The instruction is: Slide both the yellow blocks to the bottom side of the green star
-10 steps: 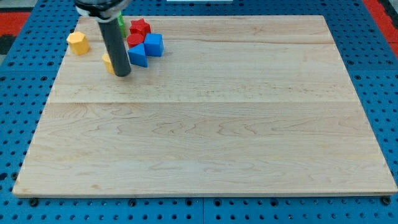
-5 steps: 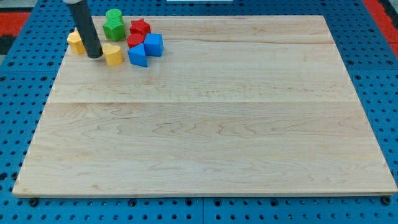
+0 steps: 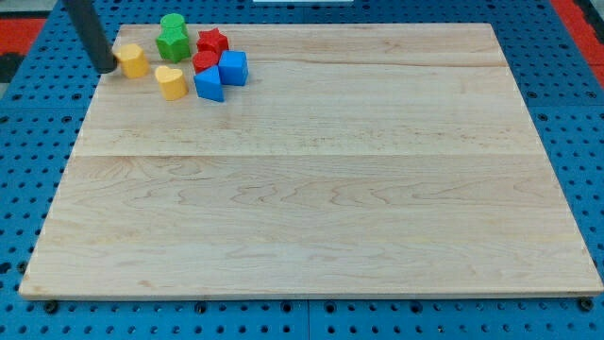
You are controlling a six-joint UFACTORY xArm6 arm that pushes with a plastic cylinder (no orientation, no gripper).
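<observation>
In the camera view, my tip (image 3: 103, 67) sits at the board's top-left corner, touching the left side of a yellow block (image 3: 132, 60). The yellow heart (image 3: 171, 82) lies just below the green star (image 3: 172, 44), beside the blue blocks (image 3: 209, 84). A red star (image 3: 213, 42) sits nearby. There are no fingers: the arm ends in a plain rod.

Blocks crowd top-left corner (image 3: 193, 59); board (image 3: 321, 189) elsewhere open.
</observation>
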